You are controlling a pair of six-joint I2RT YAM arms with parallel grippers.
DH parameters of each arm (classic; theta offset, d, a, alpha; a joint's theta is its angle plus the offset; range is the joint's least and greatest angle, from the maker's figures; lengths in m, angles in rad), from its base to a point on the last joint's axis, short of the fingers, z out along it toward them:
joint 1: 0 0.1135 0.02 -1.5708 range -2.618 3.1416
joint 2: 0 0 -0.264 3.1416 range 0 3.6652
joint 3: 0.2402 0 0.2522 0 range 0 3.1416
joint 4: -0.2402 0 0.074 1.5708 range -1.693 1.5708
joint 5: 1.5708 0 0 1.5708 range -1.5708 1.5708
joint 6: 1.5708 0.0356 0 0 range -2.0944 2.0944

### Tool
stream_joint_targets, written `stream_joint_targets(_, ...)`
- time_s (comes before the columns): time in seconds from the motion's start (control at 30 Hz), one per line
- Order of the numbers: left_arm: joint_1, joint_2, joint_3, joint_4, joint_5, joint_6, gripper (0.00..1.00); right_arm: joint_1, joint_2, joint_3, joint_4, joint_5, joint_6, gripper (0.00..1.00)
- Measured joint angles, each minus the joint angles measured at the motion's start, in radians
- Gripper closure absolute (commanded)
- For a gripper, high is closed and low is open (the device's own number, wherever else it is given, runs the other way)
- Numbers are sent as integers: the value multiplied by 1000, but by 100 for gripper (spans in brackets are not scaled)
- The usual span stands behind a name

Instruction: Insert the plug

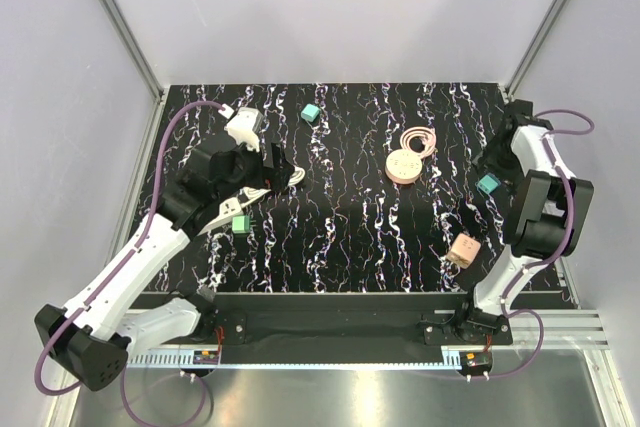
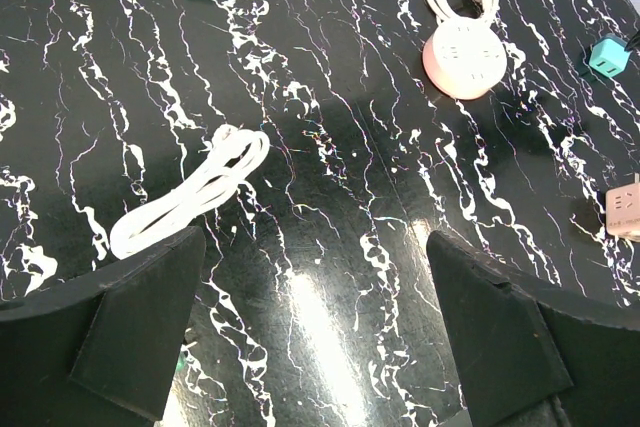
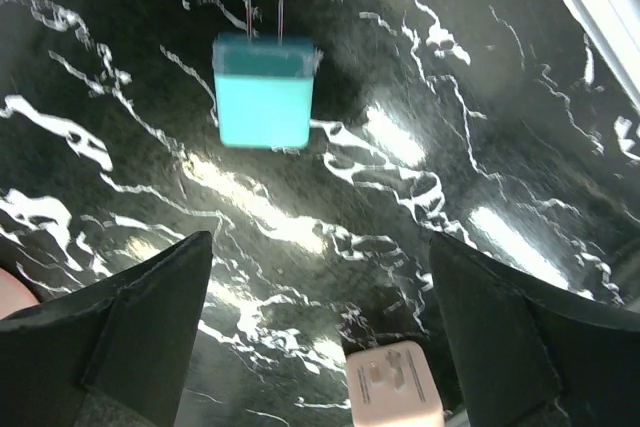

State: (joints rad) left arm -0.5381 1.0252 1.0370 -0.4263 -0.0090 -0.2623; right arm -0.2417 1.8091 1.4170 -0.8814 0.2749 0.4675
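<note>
While its jaws stood wide apart and empty, the right gripper (image 3: 320,267) hovered near the teal plug (image 3: 263,92), which lay free on the table (image 3: 520,67) right of the round pink power strip (image 1: 404,166); the left gripper (image 2: 315,247), also spread, hung well left of that strip.

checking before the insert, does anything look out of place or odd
The teal plug lies loose on its side on the table by the open right hand, prongs bare, well apart from the round pink power strip. Nothing looks spilled or damaged.
</note>
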Motion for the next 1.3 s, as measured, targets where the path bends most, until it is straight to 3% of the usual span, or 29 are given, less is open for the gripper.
stream_joint_targets(0.2,0,-2,0,0,6,0,1,-25,43,4,88,-43,5,9)
stream_joint_targets(0.43,0,-2,0,0,6,1,1,-23,136,21,129,-57,9,19)
stream_joint_targets(0.57,0,-2,0,0,14,1,1,-23,160,21,130,-47,1,33)
stream_joint_targets(0.7,0,-2,0,0,27,1,1,-21,161,21,145,-49,-22,63)
stream_joint_targets(0.8,0,-2,0,1,33,1,3,-12,138,19,159,-49,-48,77)
stream_joint_targets(0.93,0,5,0,1,51,-2,6,40,86,19,179,-31,-90,86)
stream_joint_targets(1.03,0,19,0,1,66,-19,6,126,42,19,182,1,-128,82)
stream_joint_targets(1.1,0,32,0,1,72,-27,6,177,8,19,182,17,-140,69)
stream_joint_targets(1.17,0,47,0,0,82,-35,6,214,-22,19,181,41,-140,41)
stream_joint_targets(1.3,0,59,0,-1,100,-41,4,170,-21,40,137,101,-77,28)
